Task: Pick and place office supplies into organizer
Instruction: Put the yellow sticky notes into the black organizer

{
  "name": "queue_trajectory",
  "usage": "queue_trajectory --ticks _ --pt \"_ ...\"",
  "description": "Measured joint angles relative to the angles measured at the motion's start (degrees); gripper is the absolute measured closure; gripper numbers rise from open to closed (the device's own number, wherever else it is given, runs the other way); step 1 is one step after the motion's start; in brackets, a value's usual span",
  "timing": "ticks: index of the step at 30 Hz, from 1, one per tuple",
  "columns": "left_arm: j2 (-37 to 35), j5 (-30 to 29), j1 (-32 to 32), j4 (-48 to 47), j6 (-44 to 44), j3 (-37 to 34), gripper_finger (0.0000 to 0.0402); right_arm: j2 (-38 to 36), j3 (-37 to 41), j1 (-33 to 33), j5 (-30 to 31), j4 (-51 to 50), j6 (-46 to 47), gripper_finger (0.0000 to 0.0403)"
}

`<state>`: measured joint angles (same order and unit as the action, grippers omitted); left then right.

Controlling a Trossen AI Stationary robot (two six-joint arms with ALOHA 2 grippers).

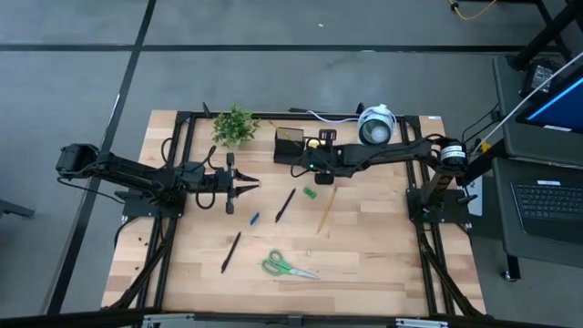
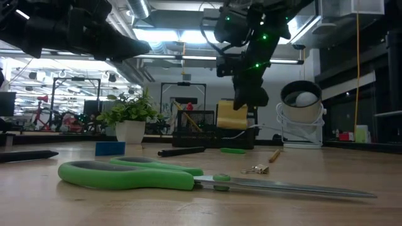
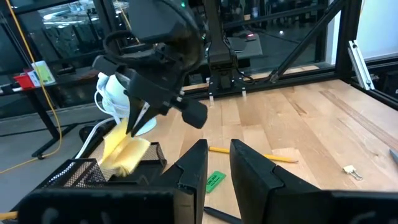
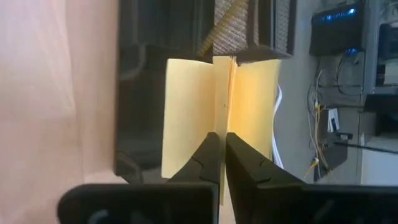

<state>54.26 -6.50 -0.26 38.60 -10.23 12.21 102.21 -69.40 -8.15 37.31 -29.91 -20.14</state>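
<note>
Between the right gripper's (image 4: pixel 222 146) closed fingers hung the yellow sticky-note pad (image 4: pixel 186 118), pinched by a few sheets, its pages fanning apart just above the black mesh organizer (image 4: pixel 143 93). A thin pinch like that could let the pad peel loose or swing, catching the organizer's rim instead of dropping inside. Farther out on the table lay a pencil (image 1: pixel 326 210), a green piece (image 1: pixel 310 192), black pens (image 1: pixel 284 204) and green-handled scissors (image 1: pixel 287 266). Well off, the left gripper (image 1: pixel 248 188) hovered, fingers partly apart, holding nothing.
</note>
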Motion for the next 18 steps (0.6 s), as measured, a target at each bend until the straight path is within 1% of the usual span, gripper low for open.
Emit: queue_trajectory --ticks 6,10,18 --pt "0.0 0.0 0.0 0.0 0.0 0.0 0.0339 0.0 0.4 -1.2 -0.1 0.9 -0.6 0.0392" --pt "0.0 0.0 0.0 0.0 0.4 0.0 0.0339 0.1 0.4 -1.4 -2.5 0.9 0.6 0.0392" --pt "0.0 0.0 0.0 0.0 0.4 0.0 0.0339 0.4 0.4 -1.5 -3.1 1.0 1.0 0.0392"
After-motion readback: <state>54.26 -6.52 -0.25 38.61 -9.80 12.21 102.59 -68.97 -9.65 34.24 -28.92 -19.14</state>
